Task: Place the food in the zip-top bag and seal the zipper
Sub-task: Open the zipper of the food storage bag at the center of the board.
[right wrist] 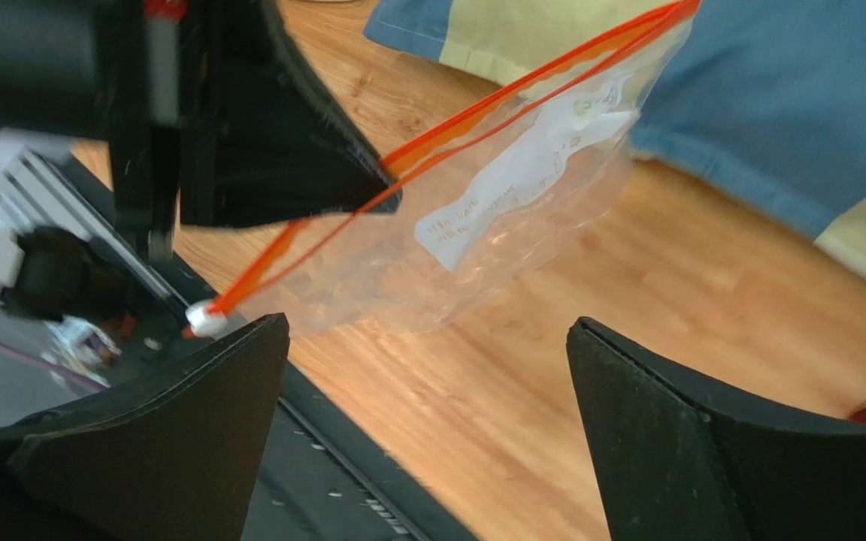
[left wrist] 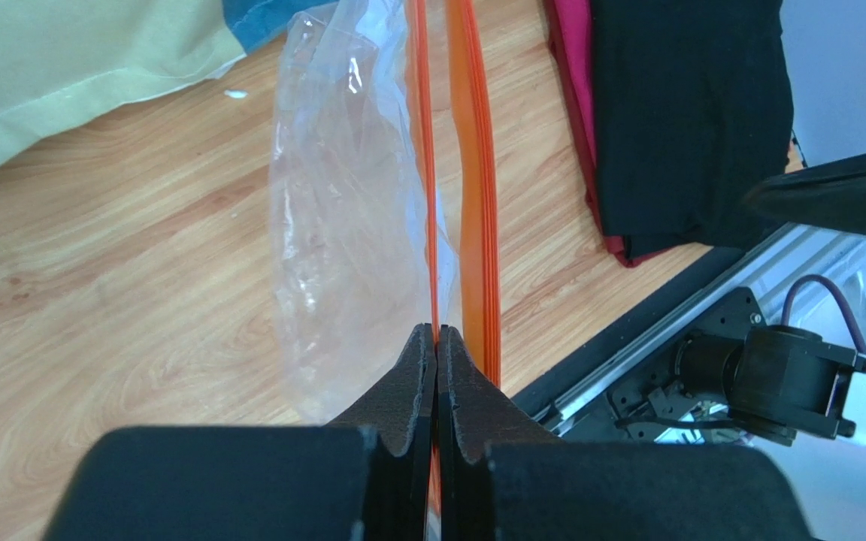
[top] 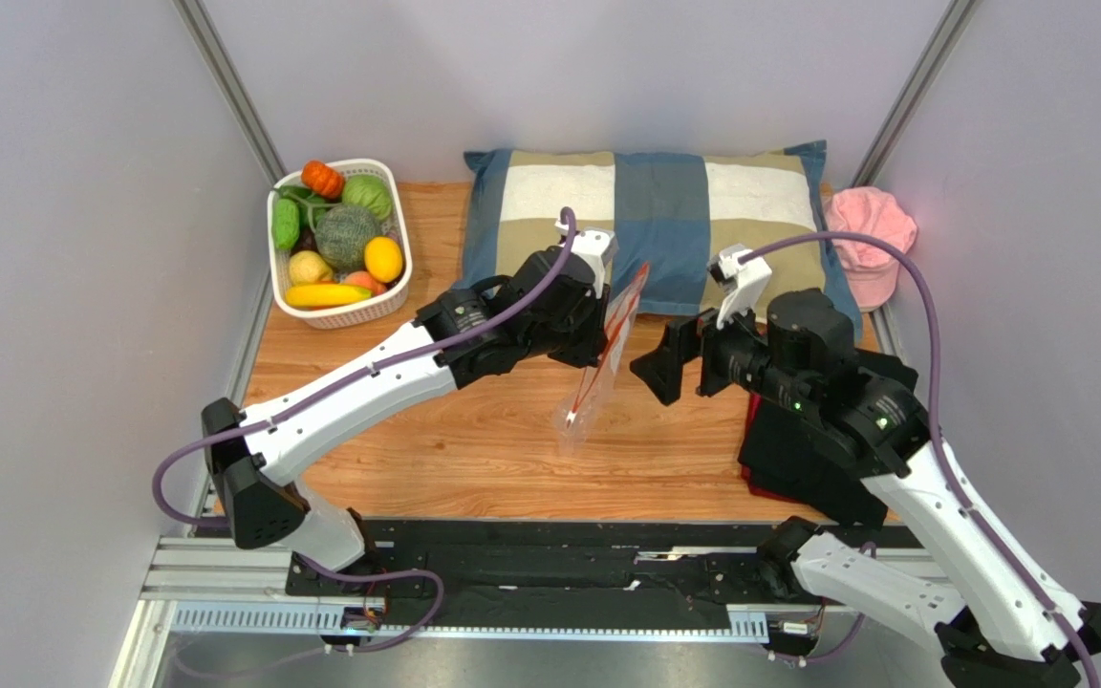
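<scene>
My left gripper (top: 611, 327) is shut on one orange-red zipper (left wrist: 427, 169) lip of the clear zip-top bag (top: 607, 359) and holds the bag off the table. In the left wrist view the gripper (left wrist: 438, 334) pinches that lip; the other lip (left wrist: 478, 192) hangs free beside it. The bag (right wrist: 494, 220) with its white label shows in the right wrist view, empty, a white slider (right wrist: 206, 321) at its low end. My right gripper (top: 664, 370) is open and empty just right of the bag. The food (top: 334, 237) lies in the white basket.
A white basket (top: 396, 287) stands at the back left. A checked pillow (top: 657, 208) lies along the back, a pink cap (top: 869, 237) at its right. Black and red cloth (top: 786, 466) lies under the right arm. A black rail (top: 542, 552) runs along the near edge.
</scene>
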